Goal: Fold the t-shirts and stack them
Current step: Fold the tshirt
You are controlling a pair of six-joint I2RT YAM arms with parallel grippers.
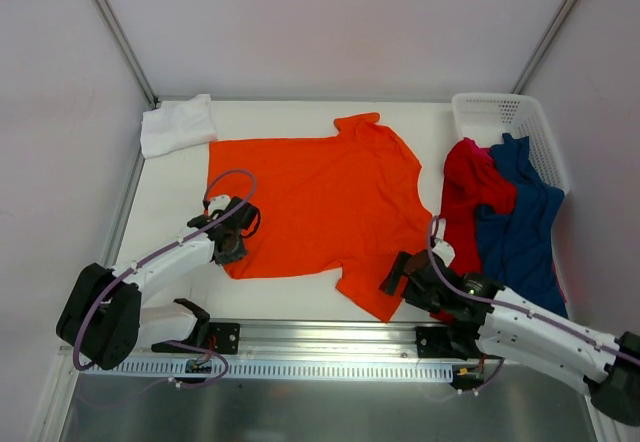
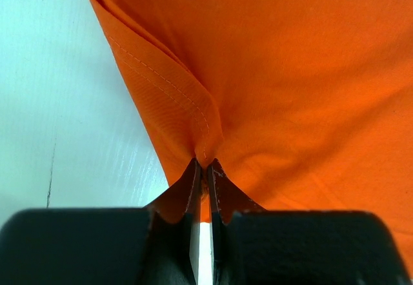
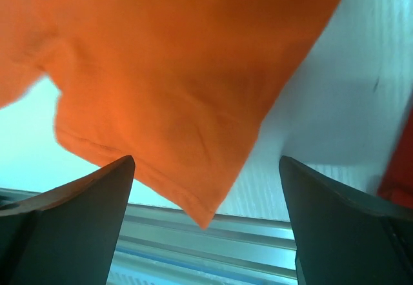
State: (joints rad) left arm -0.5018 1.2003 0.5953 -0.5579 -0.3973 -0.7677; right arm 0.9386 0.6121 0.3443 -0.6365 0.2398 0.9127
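Pinching tight the lower-left edge of the orange t-shirt point(image 1: 320, 197), spread flat mid-frame, with the left gripper point(image 2: 204, 167), hovering wide open with the right gripper point(image 3: 206, 162) over the lower-right corner; soft, light, floppy cloth, probably best gripped at hems.

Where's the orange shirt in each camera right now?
Top external: orange shirt spread flat mid-table.
Left wrist: fills the upper right, pinched in the shut left gripper.
Right wrist: its sleeve covers the top and centre, ahead of the open right gripper.
Shared landmark: the white table beside the shirt.
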